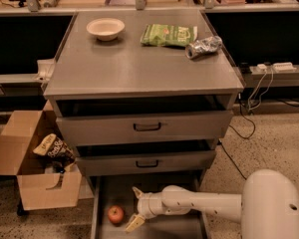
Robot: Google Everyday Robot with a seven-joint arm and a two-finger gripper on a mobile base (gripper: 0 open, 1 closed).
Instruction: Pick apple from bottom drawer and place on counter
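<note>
Item 1, arm [204,204]: I see it white, reaching in from the lower right and lying roughly level over the bottom drawer, wrist pointing left.

Item 2, gripper [135,208]: inside the bottom drawer, low over its floor, facing left. Its two fingers [136,191] are spread wide, one high and one low, with nothing between them.

Item 3, apple [115,214]: on the drawer floor at the left, just beyond the fingertips. I cannot tell whether the lower tip touches it.

Item 4, bottom drawer [117,189]: pulled out. Its left wall stands close beside the apple, and bare floor lies behind the apple.

Item 5, two upper drawers [144,128]: both ajar. The lower of them overhangs the back of the bottom drawer, right above the wrist.

Item 6, counter [134,66]: a bowl [105,28] sits at back left, a green bag [168,35] at back centre, and a can [203,47] lies on its side at back right. The front half is bare.

Item 7, cardboard box [37,185]: open, on the floor left of the cabinet, beside the drawer's left wall.
</note>
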